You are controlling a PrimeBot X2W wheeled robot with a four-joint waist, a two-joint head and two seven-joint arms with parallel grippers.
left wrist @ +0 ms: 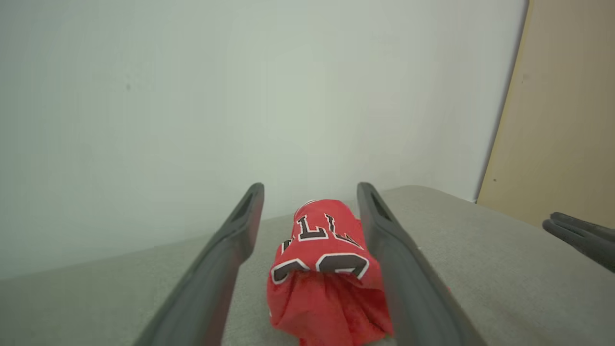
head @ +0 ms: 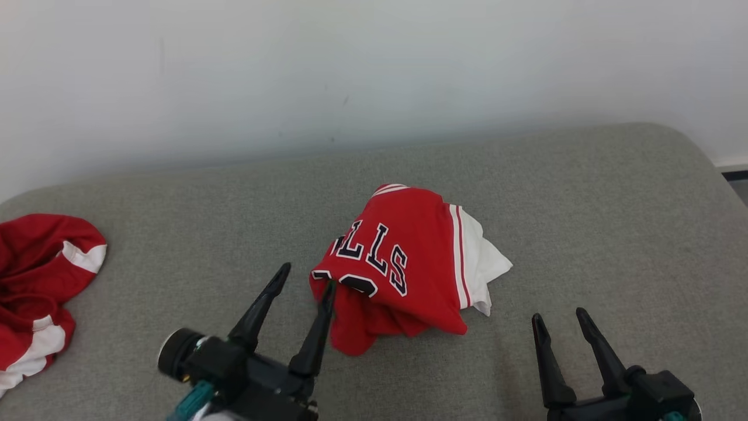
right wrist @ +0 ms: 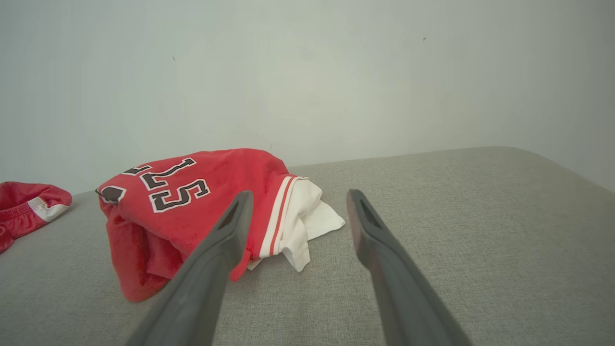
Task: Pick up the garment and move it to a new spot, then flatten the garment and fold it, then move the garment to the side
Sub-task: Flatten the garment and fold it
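The garment [head: 403,263] is a red jersey with black-and-white lettering and a white part, crumpled in a heap in the middle of the grey cushion [head: 584,204]. My left gripper [head: 307,275] is open at the heap's near left edge, one fingertip overlapping the red cloth in the head view but not touching it. In the left wrist view the garment [left wrist: 326,259] lies between the spread fingers [left wrist: 226,269], nothing clamped. My right gripper [head: 558,318] stands open to the right of the heap, apart from it. In the right wrist view the garment [right wrist: 202,206] is ahead and to the left of the fingers [right wrist: 379,250].
A second red-and-white garment [head: 41,286] lies bunched at the cushion's left edge, also seen in the right wrist view as red cloth [right wrist: 26,206]. A pale wall [head: 350,70] rises behind the cushion. A beige panel [left wrist: 562,120] stands to the right.
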